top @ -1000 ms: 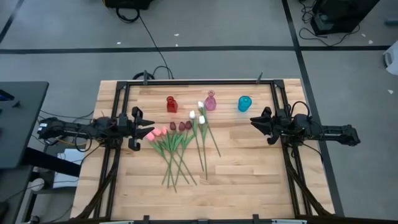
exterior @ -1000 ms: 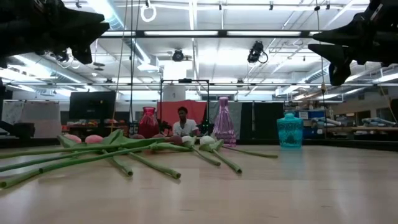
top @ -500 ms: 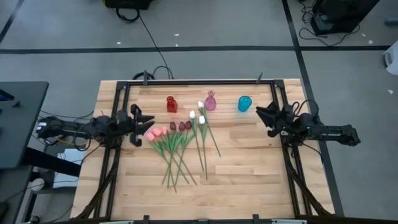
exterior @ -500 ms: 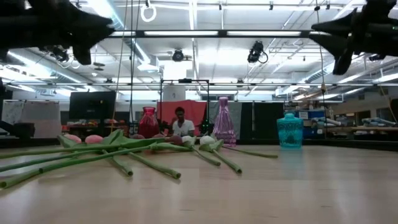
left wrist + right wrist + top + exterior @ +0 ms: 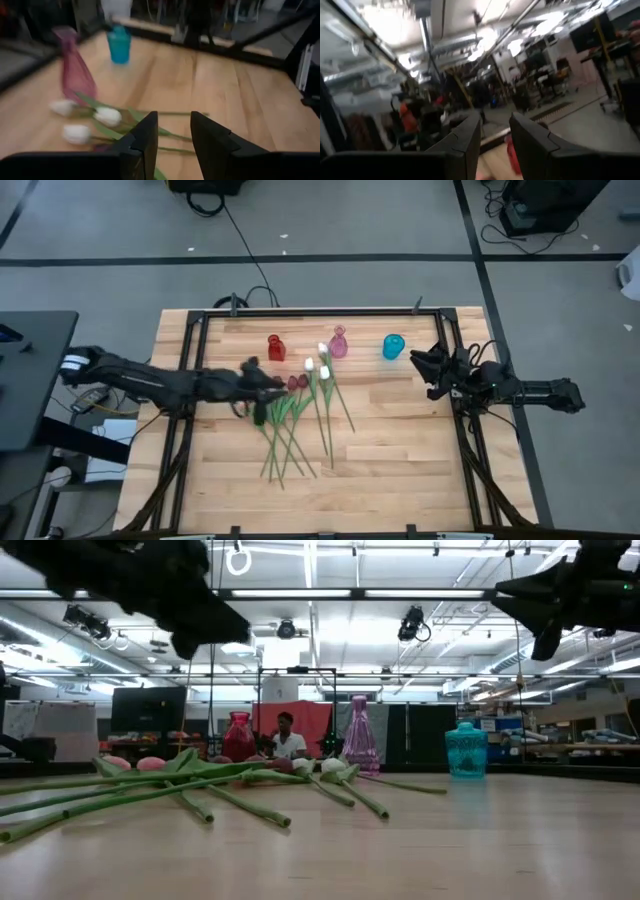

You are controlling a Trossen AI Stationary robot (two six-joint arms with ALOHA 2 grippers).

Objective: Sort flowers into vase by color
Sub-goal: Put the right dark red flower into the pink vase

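Observation:
The tulips lie in a loose fan on the table middle, stems [image 5: 285, 435] pointing to the near edge. White heads [image 5: 322, 367] and dark red heads [image 5: 297, 382] show; the pink heads are hidden under my left arm in the high view but show in the low view [image 5: 135, 763]. My left gripper [image 5: 262, 388] hovers open above the pink heads, raised well off the table [image 5: 195, 625]; its wrist view looks onto the white heads [image 5: 107, 116]. My right gripper [image 5: 425, 368] waits open and high [image 5: 535, 610] by the right edge.
Three vases stand in a row at the far side: red [image 5: 276, 347], pink [image 5: 338, 342] and blue [image 5: 393, 346]. A black frame [image 5: 320, 313] borders the table. Bare wood lies near and right of the stems. A person [image 5: 285, 737] sits in the room beyond.
My left arm has reached out from the table's left edge toward the right, ending above the pink tulip heads and staying raised. My right gripper has risen a little and shifted slightly toward the far side. The flowers have not moved.

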